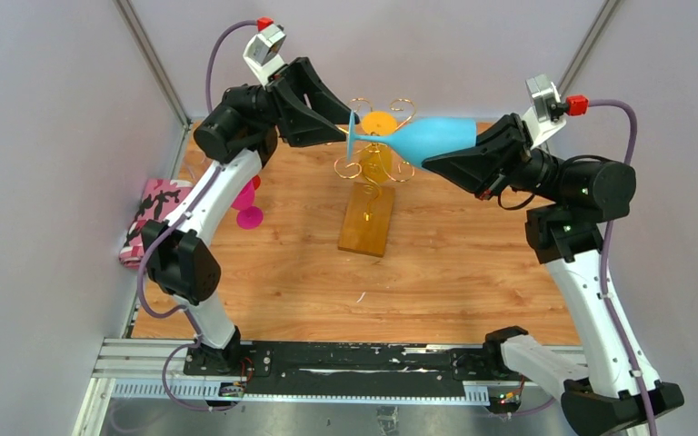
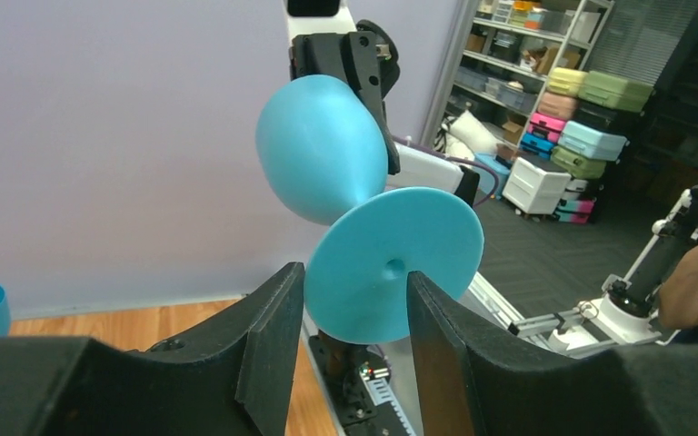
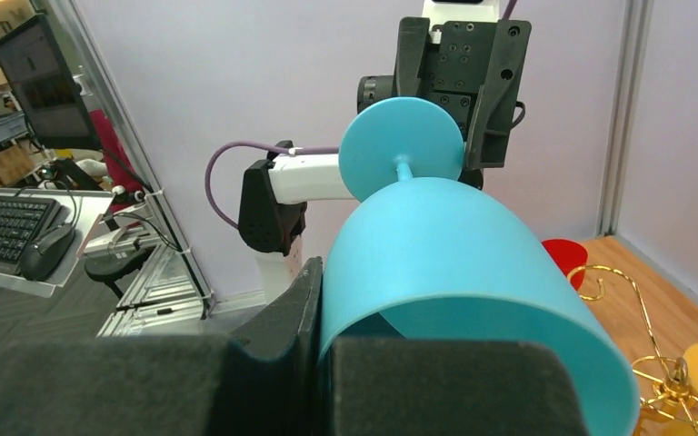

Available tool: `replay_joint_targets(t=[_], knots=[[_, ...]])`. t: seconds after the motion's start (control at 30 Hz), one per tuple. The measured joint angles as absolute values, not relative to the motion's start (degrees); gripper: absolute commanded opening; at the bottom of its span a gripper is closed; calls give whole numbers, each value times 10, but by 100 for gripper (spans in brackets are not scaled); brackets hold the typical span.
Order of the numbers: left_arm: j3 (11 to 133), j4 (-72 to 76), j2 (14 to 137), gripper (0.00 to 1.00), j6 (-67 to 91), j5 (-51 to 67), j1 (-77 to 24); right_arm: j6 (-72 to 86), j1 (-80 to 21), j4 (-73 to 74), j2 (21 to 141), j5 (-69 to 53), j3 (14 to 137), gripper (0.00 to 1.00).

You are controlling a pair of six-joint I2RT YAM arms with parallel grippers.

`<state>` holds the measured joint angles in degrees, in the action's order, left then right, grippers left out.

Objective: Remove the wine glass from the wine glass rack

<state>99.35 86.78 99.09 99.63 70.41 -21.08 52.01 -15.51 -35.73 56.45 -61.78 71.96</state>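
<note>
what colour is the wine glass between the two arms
Solid turquoise blue: bowl, stem and foot alike. The wine glass shows best in the right wrist view.

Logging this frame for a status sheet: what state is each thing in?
wine glass rack: upright.
blue wine glass: off the rack, held level in mid-air.
right gripper: shut on the blue wine glass's bowl.
left gripper: open, fingers flanking the foot.
orange glass: hanging on the rack.
pink glass: down on the table, partly hidden.

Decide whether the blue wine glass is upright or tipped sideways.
Tipped sideways: the blue wine glass lies horizontal, bowl rim in the right gripper, foot facing the left gripper.
</note>
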Motion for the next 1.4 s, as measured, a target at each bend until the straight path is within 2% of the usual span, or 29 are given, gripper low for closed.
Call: replay_joint_targets(t=[0.07, 0.17, 0.23, 0.33, 0.47, 0.53, 0.6, 0.7, 0.8, 0.9, 1.0, 1.2, 1.4], knots=[[993, 868, 993, 48, 994, 704, -211, 483, -158, -301, 560, -610, 734, 0], [993, 867, 1001, 39, 995, 702, -204, 425, -163, -205, 542, -588, 750, 0], [997, 868, 1010, 38, 1004, 692, -189, 371, -164, -115, 524, -552, 768, 0], [1007, 868, 1020, 49, 1018, 668, -154, 299, -163, 2, 499, -477, 798, 0], [1015, 852, 1028, 49, 1019, 635, -120, 230, -163, 126, 476, -397, 838, 0], [1016, 819, 1029, 41, 1003, 625, -119, 201, -163, 186, 467, -347, 865, 0], [1015, 759, 1028, 26, 966, 616, -121, 176, -163, 244, 467, -289, 898, 0], [992, 578, 1004, 1, 843, 586, -123, 146, -163, 336, 480, -183, 956, 0], [1009, 305, 974, 0, 669, 508, -131, 121, -163, 421, 502, -51, 996, 0], [1130, -22, 971, 0, 481, 323, -173, 107, -163, 485, 529, 63, 996, 0], [1201, -211, 954, 0, 362, 170, -236, 104, -163, 528, 557, 146, 952, 0], [1175, -387, 885, 0, 269, -23, -262, 109, -162, 568, 613, 198, 831, 0], [1126, -445, 865, 0, 243, -92, -262, 114, -148, 556, 669, 204, 767, 0]])
